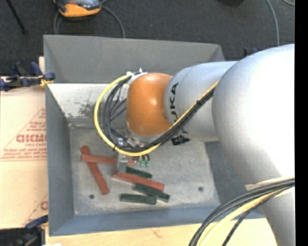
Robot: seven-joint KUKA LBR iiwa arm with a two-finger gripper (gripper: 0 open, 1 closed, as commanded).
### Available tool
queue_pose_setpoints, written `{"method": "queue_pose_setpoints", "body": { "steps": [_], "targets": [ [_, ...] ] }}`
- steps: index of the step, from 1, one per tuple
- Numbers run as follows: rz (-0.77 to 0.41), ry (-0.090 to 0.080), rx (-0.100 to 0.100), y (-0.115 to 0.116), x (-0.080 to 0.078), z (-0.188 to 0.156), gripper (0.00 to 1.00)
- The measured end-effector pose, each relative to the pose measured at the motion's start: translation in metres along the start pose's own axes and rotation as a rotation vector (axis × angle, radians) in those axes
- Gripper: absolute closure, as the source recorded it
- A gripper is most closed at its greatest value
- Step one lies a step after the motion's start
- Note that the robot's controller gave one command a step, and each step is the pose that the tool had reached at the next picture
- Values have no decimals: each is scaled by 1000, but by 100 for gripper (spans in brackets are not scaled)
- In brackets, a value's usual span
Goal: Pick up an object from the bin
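My gripper [122, 164] hangs low over the bin floor, just under the arm's orange cover, at the left middle of the bin. A red-brown flat stick [97, 159] lies right beside it on the left. Another red-brown stick [137, 179] reaches out from under it toward the right. A dark green stick [139, 172] lies close on its right side. The arm's cover and cables hide most of the gripper.
A third red-brown stick [98, 177] lies slanted at the left. Two more dark green sticks [138, 199] [152, 190] lie nearer the bin's front wall. The arm covers the bin's right and back parts.
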State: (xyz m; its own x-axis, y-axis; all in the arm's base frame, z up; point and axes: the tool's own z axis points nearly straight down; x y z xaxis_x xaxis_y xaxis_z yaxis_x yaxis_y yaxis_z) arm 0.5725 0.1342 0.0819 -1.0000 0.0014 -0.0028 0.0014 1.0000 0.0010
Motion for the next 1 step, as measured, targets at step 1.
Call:
{"method": "queue_pose_setpoints", "body": {
  "steps": [1],
  "targets": [
    [1, 0, 0, 0, 0, 0, 100]
  ]
}}
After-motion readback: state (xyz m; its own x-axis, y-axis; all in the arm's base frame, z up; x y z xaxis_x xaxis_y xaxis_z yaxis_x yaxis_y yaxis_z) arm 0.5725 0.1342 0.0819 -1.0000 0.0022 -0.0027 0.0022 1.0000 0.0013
